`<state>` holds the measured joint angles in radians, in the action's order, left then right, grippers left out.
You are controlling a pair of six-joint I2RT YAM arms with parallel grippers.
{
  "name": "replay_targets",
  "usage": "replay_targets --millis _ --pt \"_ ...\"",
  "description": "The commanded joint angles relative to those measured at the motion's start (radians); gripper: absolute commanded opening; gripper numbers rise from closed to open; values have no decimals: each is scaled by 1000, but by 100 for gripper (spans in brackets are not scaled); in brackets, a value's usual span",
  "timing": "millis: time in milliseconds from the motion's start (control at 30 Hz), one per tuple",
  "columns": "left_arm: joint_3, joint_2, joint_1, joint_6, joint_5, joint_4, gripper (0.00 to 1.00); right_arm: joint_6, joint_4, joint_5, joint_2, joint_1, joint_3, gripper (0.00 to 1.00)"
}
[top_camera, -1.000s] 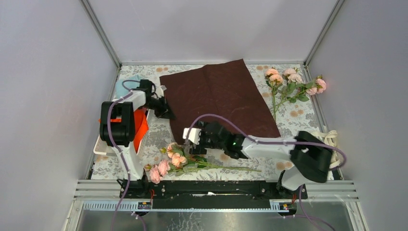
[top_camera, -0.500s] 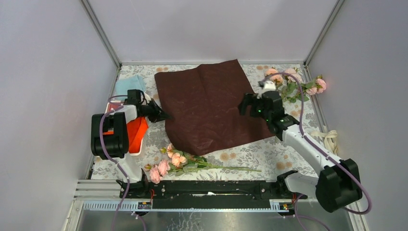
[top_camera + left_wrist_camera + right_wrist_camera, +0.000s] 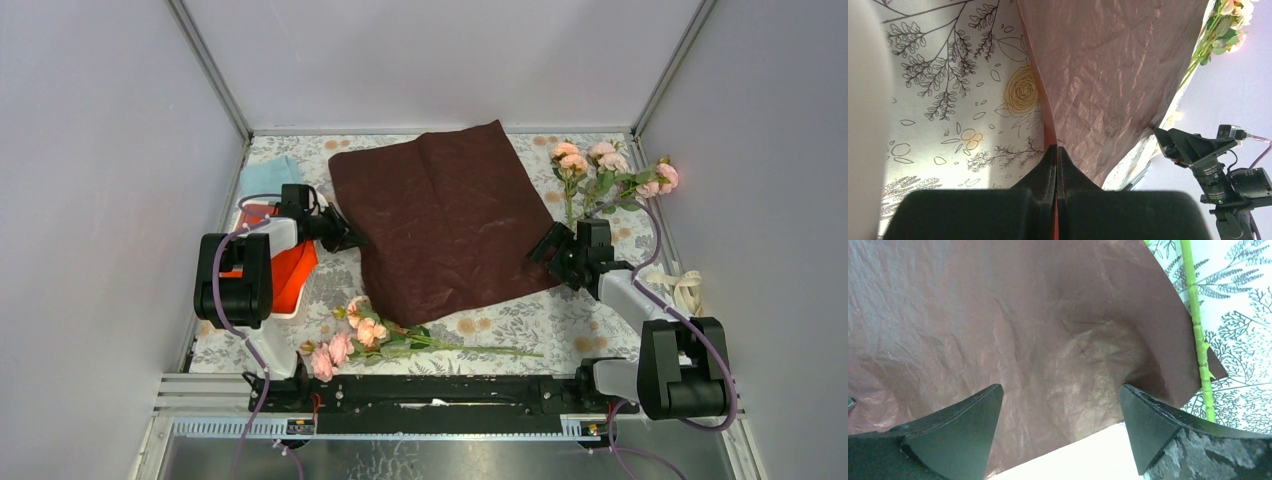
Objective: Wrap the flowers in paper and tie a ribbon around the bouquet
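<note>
Top view: I see the desk point(image 3: 520, 325) under a floral printed tablecloth, boxed in by plain grey walls with metal posts in the far corners. The paper point(image 3: 445, 220) lies spread and wrinkled mid-desk. The left hand point(image 3: 352, 240) is at the paper's left edge, pinched shut on it. The right hand point(image 3: 545, 250) is at the paper's near right corner, fingers spread. One bunch of flowers point(image 3: 605, 170) is just right of the paper's far right corner. A second bunch point(image 3: 365, 335) is just in front of the paper's near edge, stems running right. The ribbon point(image 3: 685, 290) is well right of the paper, by the wall. The orange cloth point(image 3: 290, 270) is left of the paper on a white tray point(image 3: 207, 312). The light blue cloth point(image 3: 265, 175) is off the paper's far left corner.

Left wrist: my left hand point(image 3: 1055, 150) is closed tight, and the paper's point(image 3: 1108, 75) edge runs straight into the pinch. Tablecloth print point(image 3: 948, 100) left of the paper, flowers point(image 3: 1220, 30) past its far side, pale wall behind.

Right wrist: my right hand point(image 3: 1060, 405) is wide open over the paper's point(image 3: 998, 315) corner, nothing clamped. A green stem point(image 3: 1198, 325) lies just beside that corner, on the tablecloth point(image 3: 1243, 300).
</note>
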<state>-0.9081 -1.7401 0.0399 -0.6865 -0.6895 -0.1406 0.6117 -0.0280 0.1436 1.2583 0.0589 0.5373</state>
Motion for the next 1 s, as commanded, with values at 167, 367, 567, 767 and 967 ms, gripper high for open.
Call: replay_targets --millis 167,367,567,767,967 --pt "-6 11 24 32 85 16 0 26 -56 25 -36 0 -22 88" --pt "-18 -1 79 58 133 31 0 18 -57 6 -76 0 -65 86" --pt "-15 6 100 79 143 27 0 39 57 71 19 3 -63 78" --pt "5 37 96 82 136 17 0 40 100 91 83 16 -35 77" --pt "4 49 74 80 128 -2 0 57 173 109 105 18 -30 67"
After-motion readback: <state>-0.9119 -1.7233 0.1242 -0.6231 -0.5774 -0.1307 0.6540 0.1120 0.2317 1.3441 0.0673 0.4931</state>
